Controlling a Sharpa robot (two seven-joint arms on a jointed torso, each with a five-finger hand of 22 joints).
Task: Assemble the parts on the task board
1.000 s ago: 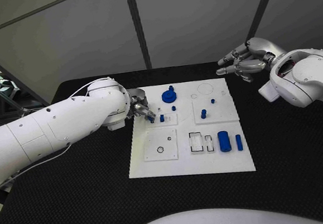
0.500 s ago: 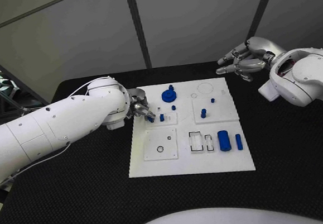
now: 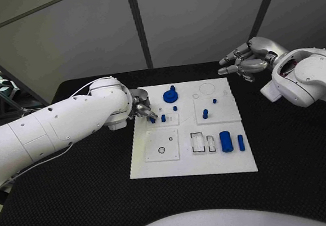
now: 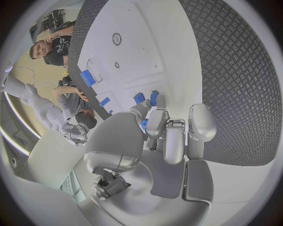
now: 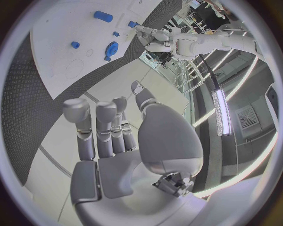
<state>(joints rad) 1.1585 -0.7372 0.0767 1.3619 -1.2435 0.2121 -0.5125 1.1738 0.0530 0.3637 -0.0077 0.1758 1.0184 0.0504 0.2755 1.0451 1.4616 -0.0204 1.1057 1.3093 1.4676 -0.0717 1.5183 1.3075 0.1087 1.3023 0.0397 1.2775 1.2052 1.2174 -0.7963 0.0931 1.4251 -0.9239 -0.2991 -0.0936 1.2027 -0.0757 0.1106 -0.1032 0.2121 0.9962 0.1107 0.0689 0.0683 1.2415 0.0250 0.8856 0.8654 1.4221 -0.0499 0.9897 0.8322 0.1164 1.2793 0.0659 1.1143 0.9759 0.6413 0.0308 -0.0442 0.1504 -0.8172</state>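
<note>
At task board (image 3: 188,160) left edge, left hand (image 3: 143,109) – fingertips on blue part (image 3: 153,120)

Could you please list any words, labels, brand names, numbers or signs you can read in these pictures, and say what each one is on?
None: no readable text appears in any view.
White rectangular task board: only black outlines of circles and rectangles, no letters or numbers.
Small blue plastic parts: plain, unmarked.
White robot arms and silver left robot hand and right robot hand: no legible label or brand.
</note>
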